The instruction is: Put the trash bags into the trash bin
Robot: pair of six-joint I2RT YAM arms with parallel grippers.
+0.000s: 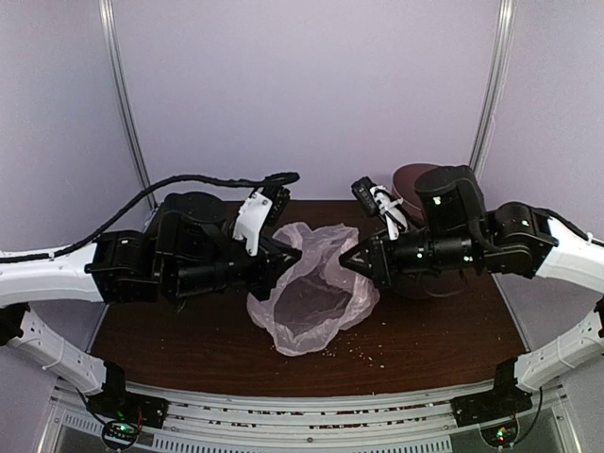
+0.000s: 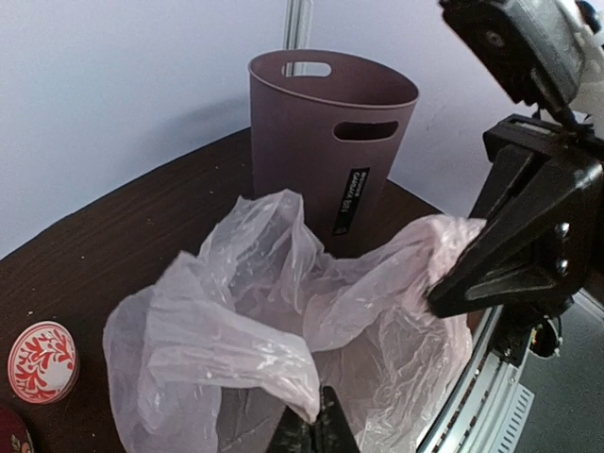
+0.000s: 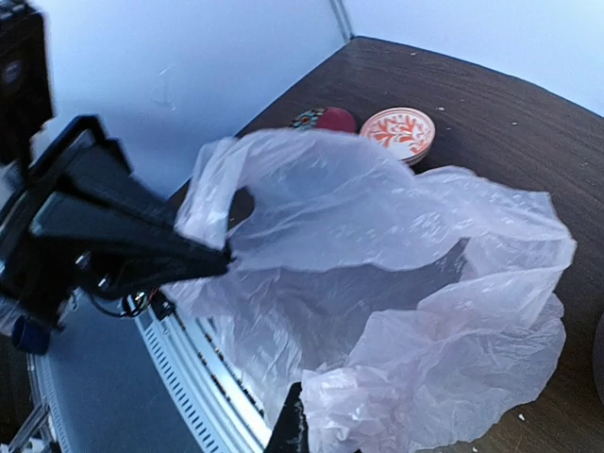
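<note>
Over the near tabletop (image 1: 189, 344) the trash bag (image 1: 316, 302) is sagging with its mouth stretched wide. That is because the left gripper (image 1: 294, 255) and right gripper (image 1: 347, 262) are each pinching an opposite rim, pressed together on the plastic. Farther back on the right, the trash bin (image 1: 412, 177) is standing upright, apart from the bag.

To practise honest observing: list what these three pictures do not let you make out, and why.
Top view: trash bin mostly hidden behind the right arm.
Left wrist view: bin label lettering too small to read; a dark red bowl cut off by the bottom-left corner.
Right wrist view: right gripper mostly covered by the trash bag and the bottom edge.
</note>
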